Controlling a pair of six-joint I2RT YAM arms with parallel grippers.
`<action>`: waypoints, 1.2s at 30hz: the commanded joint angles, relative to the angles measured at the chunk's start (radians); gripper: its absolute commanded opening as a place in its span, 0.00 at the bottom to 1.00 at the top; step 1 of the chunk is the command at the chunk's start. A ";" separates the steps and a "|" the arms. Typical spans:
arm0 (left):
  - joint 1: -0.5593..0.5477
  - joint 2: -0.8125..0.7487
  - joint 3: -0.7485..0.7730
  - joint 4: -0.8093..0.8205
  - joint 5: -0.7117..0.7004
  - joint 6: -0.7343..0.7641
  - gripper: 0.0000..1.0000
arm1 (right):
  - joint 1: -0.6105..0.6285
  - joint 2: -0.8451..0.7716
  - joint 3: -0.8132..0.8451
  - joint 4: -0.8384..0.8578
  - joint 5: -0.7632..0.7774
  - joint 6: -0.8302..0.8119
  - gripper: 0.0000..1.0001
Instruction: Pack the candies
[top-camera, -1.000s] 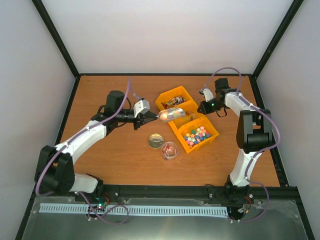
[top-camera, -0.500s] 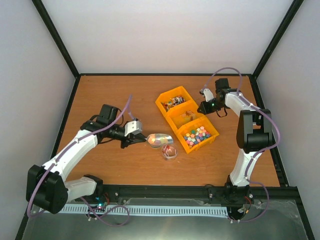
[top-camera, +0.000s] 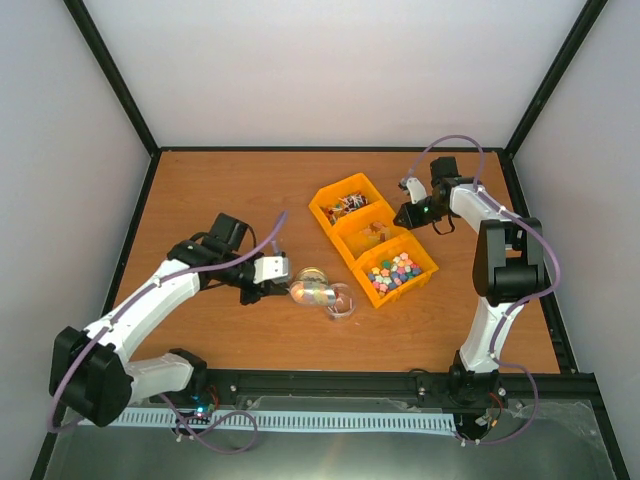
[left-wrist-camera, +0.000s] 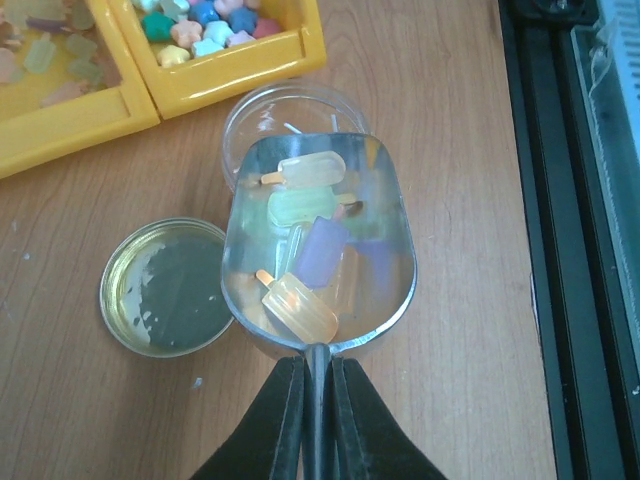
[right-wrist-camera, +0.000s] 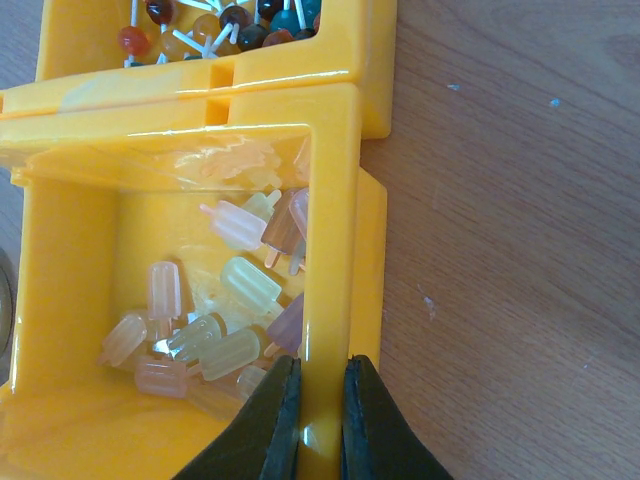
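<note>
Candies (left-wrist-camera: 305, 255): pastel, popsicle-shaped, heaped in the metal scoop (left-wrist-camera: 390, 280), whose handle is clamped between the closed fingers of the left hand (left-wrist-camera: 317, 372). The scoop's long axis is run straight out from that hand. Its open lip is seen over the near rim of the clear round tub (left-wrist-camera: 250, 115), directly ahead. A loose lid (left-wrist-camera: 165, 290) lies on the table (left-wrist-camera: 460, 180) just beside. The left arm is judged the nearer one. Well apart, the right hand (right-wrist-camera: 318, 385) is pinched on the yellow bin's wall (right-wrist-camera: 330, 200). The lip-over-rim overlap is shown by the left wrist view; from above, scoop and tub are seen to overlap too.
</note>
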 joint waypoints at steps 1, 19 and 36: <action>-0.067 0.020 0.073 -0.009 -0.116 0.025 0.01 | 0.011 0.032 -0.012 -0.051 -0.020 -0.025 0.03; -0.118 0.078 0.187 -0.088 -0.226 0.016 0.01 | 0.010 0.035 -0.009 -0.054 -0.024 -0.029 0.03; -0.154 0.097 0.292 -0.181 -0.329 0.044 0.01 | 0.010 0.039 -0.006 -0.054 -0.015 -0.022 0.03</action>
